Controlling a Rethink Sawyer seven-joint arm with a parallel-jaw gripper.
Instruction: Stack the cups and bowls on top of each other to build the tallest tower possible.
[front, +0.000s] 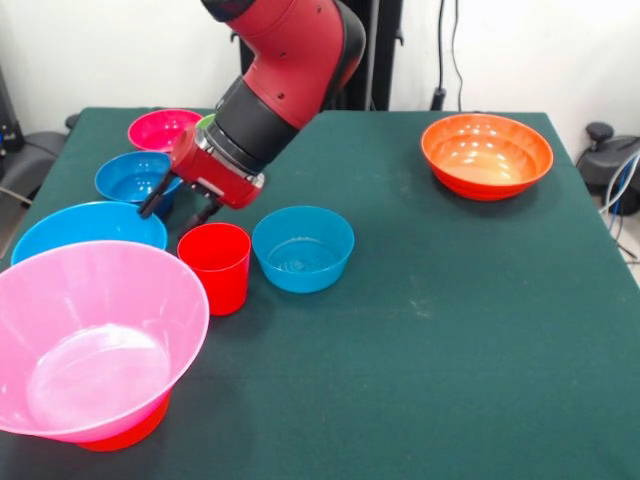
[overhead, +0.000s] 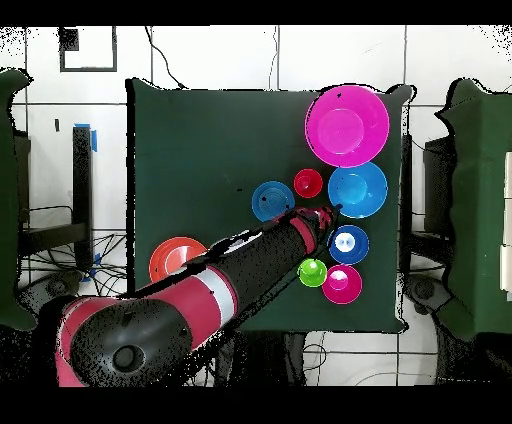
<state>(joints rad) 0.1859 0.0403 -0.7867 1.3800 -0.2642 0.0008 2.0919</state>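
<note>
Nearest, hot-pink bowl (front: 95, 345) sits on an orange one; left to right follow light blue bowl (front: 85, 228), red cup (front: 216, 265), blue bowl (front: 303, 247). End effector (front: 178, 208) hangs open, empty, low beside the small blue bowl behind the light blue one.

A huge hot-pink bowl (front: 95, 345) is seen upright at the table's near left corner, set on something orange-red. Behind it, along the left edge, a large light blue bowl (front: 88, 228), a smaller blue bowl (front: 135, 178) and a magenta bowl (front: 162, 128) are lined up. A red cup (front: 215, 266) and a blue bowl (front: 303, 248) are placed side by side, upright. An orange bowl (front: 487, 155) is set alone near the far right corner. A green cup (overhead: 312, 271) is seen just beside the magenta bowl.
</note>
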